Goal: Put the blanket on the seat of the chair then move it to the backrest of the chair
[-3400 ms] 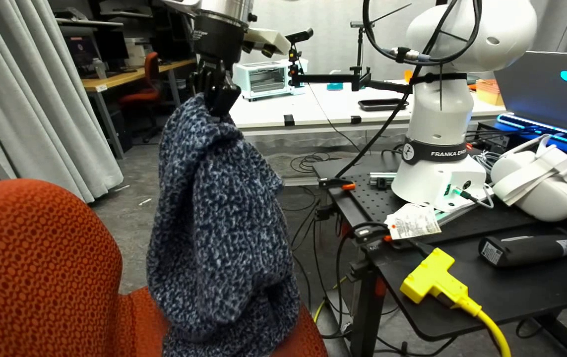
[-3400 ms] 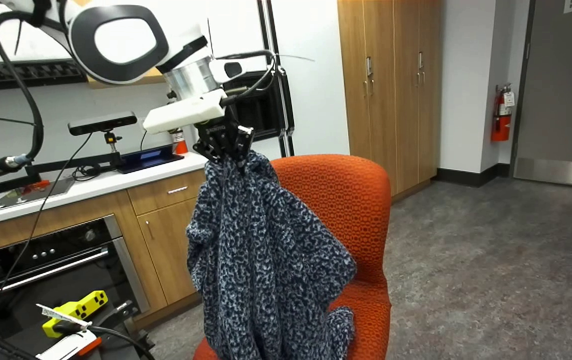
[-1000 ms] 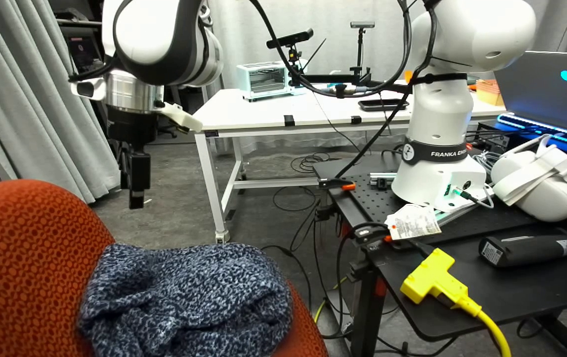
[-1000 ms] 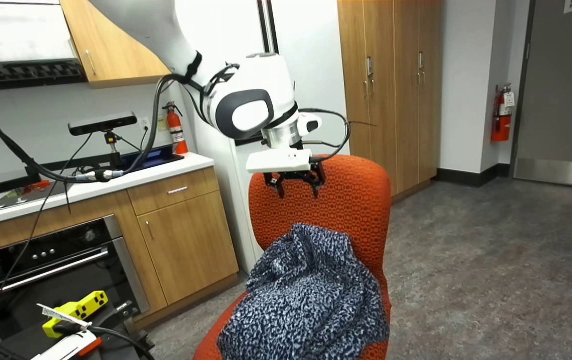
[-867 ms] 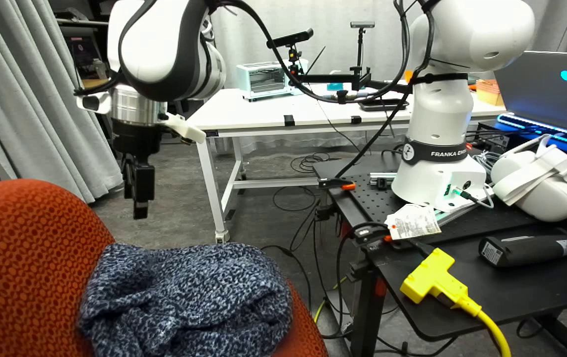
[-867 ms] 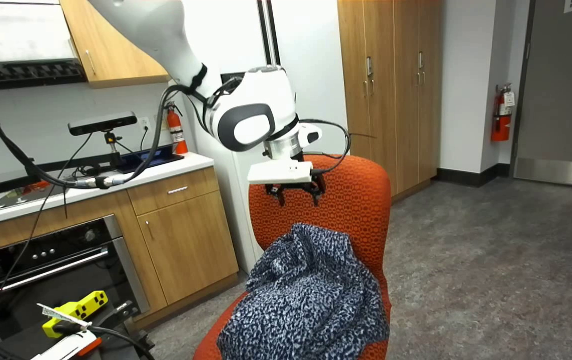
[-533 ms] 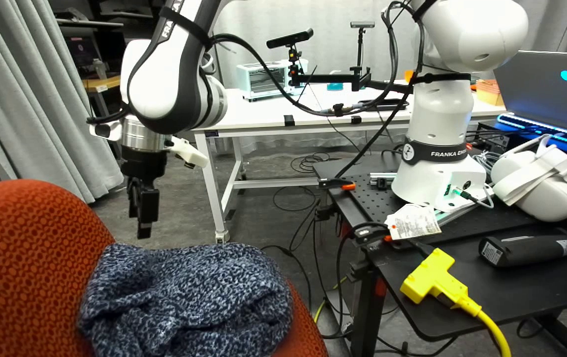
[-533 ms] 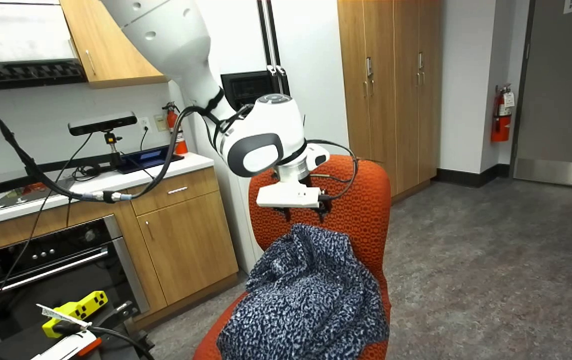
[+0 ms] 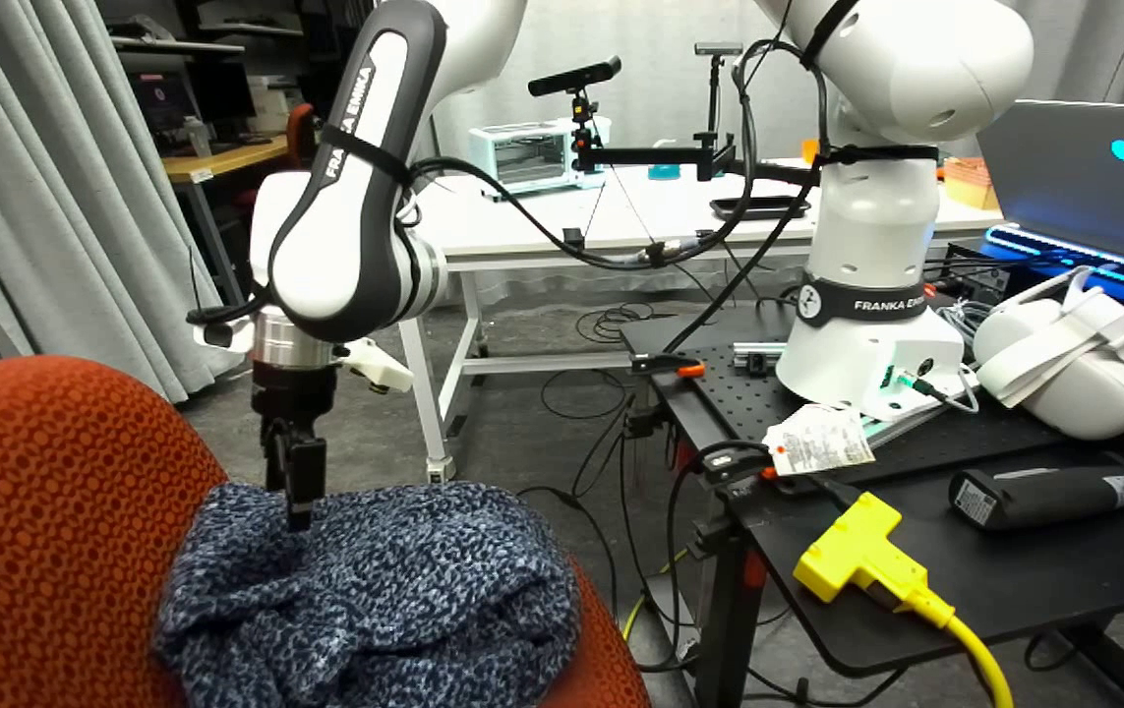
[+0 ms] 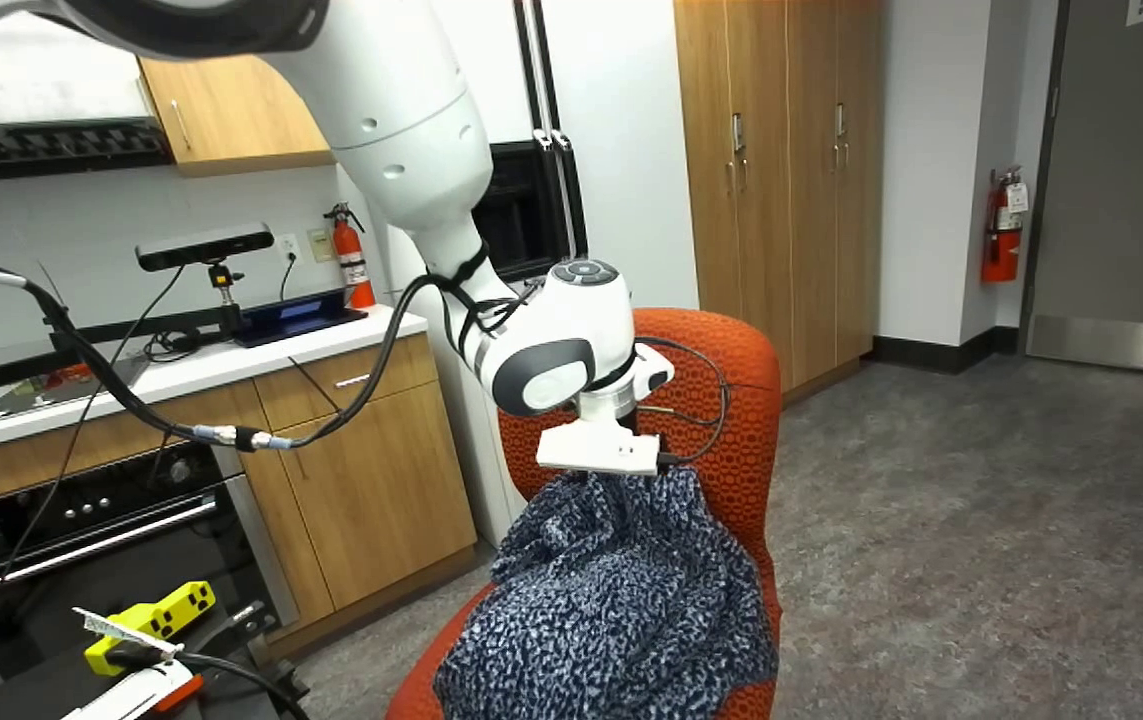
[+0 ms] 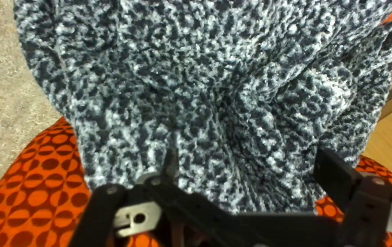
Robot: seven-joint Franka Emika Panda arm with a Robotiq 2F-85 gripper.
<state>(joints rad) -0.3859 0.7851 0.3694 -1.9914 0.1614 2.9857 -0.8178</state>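
Observation:
The dark blue and white knit blanket (image 9: 404, 590) lies in a crumpled heap on the seat (image 9: 611, 659) of the orange chair, close against the backrest (image 9: 60, 511). Both exterior views show it there; the blanket (image 10: 611, 600) covers most of the seat. My gripper (image 9: 298, 511) points down at the blanket's edge beside the backrest. In the wrist view, the gripper (image 11: 247, 156) is open, its fingers far apart with the blanket (image 11: 189, 68) beneath and between them. Whether the tips touch the cloth, I cannot tell. The fingers are hidden behind the wrist camera housing in an exterior view (image 10: 599, 447).
A black table (image 9: 916, 590) carrying the robot base (image 9: 861, 344), a yellow power splitter (image 9: 857, 551) and a white headset (image 9: 1073, 364) stands beside the chair. A white table (image 9: 522, 221) is behind. Wooden cabinets (image 10: 361, 470) and a counter (image 10: 391, 325) stand near the chair.
Earlier my gripper held the blanket up above the seat; since then it has let go and the blanket rests there. Over the last second the open gripper has come down towards it.

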